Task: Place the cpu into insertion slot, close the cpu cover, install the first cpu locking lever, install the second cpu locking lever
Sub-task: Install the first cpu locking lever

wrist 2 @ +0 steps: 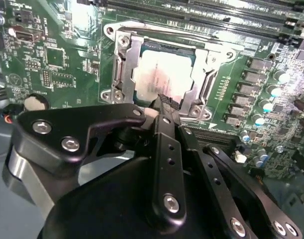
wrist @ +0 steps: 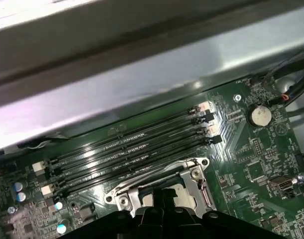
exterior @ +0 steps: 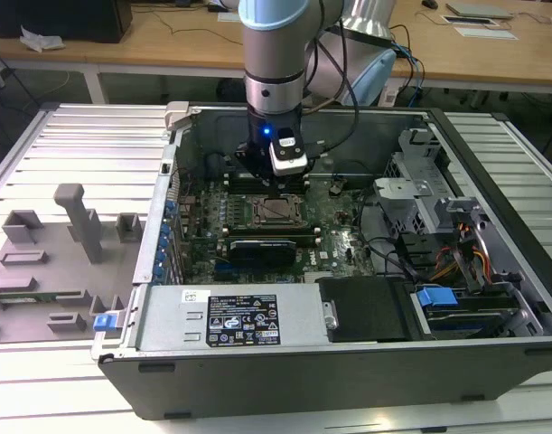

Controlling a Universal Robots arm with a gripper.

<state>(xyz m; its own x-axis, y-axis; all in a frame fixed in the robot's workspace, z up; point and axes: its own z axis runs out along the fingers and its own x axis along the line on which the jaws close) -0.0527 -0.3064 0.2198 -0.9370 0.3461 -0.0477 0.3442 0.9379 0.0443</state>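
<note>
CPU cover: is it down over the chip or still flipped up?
Down. In the second wrist view the cpu cover lies flat around the cpu, whose silvery top shows through its window.

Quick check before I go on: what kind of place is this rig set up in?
Likely an electronics lab or workshop. An opened computer case lies on a slatted metal bench, grey fixture blocks stand beside it, and wooden desks run behind. The gripper hovers at the cpu.

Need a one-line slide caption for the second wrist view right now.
Pincer poised at the edge of the cpu, which sits in the insertion slot with the cpu cover down around it.
</note>
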